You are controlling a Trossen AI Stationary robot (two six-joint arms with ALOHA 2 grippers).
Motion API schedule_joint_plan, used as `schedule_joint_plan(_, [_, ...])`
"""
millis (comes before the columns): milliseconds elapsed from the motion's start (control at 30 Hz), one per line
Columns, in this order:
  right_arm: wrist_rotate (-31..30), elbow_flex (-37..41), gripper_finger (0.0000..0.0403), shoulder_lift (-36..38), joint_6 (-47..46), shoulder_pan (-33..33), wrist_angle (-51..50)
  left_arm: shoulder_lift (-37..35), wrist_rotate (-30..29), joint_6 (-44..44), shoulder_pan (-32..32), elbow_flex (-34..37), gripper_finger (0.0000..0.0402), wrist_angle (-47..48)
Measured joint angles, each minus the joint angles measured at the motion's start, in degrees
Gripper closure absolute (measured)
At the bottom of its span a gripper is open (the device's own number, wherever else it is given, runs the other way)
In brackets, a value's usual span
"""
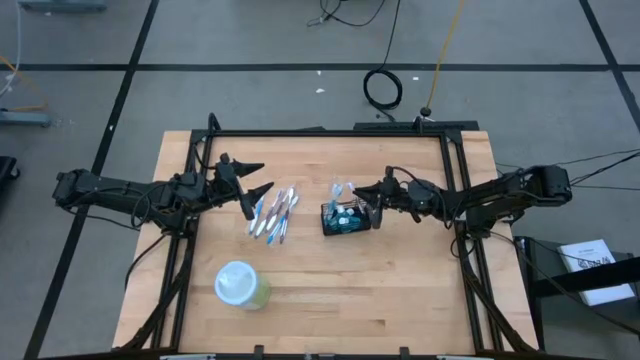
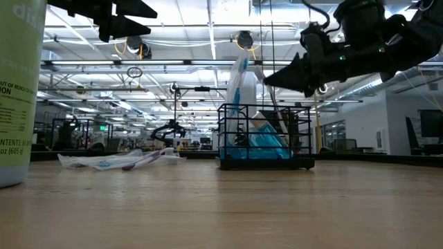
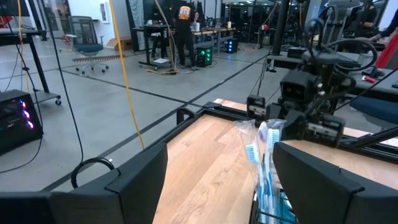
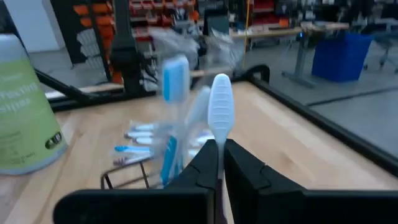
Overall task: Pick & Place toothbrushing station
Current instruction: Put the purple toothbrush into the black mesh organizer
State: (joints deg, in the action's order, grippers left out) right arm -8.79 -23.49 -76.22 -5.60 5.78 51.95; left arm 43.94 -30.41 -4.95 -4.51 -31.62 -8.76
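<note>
Right gripper (image 4: pixel 219 163) pinches toothbrush (image 4: pixel 219 112) (upright) over toothbrushing station (image 1: pixel 345 219).

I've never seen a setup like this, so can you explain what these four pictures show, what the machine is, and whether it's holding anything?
It is a two-armed robot at a wooden table. One picture looks straight down on the table, one looks level across the tabletop, and the other two come from cameras on the arms' wrists.

On the table stand a black wire caddy with wrapped toothbrushes upright in it, a loose pile of wrapped toothbrushes beside it, and a pale-green canister nearer the front edge.

The right gripper is shut on a white toothbrush standing at the caddy; its wrist picture shows the brush pinched between the two fingers. The left gripper waits open above the table, beside the loose pile, holding nothing.
</note>
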Motion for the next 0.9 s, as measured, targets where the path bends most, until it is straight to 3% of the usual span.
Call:
schedule_joint_plan(233, [-0.8, 0.0, 0.04, -0.1, 1.4, -0.2, 1.6, 0.0, 0.0, 0.0, 0.0, 0.0, 0.0105, 0.4])
schedule_joint_plan(600, [-2.2, 0.0, 0.0401, -7.9, 2.0, -0.2, 8.5, 3.1, 0.0, 0.0, 0.0, 0.0, 0.0105, 0.1])
schedule_joint_plan(900, [-1.6, 0.0, 0.04, -8.5, 2.1, -0.3, 10.8, 3.7, 0.0, 0.0, 0.0, -0.1, 0.0105, -1.0])
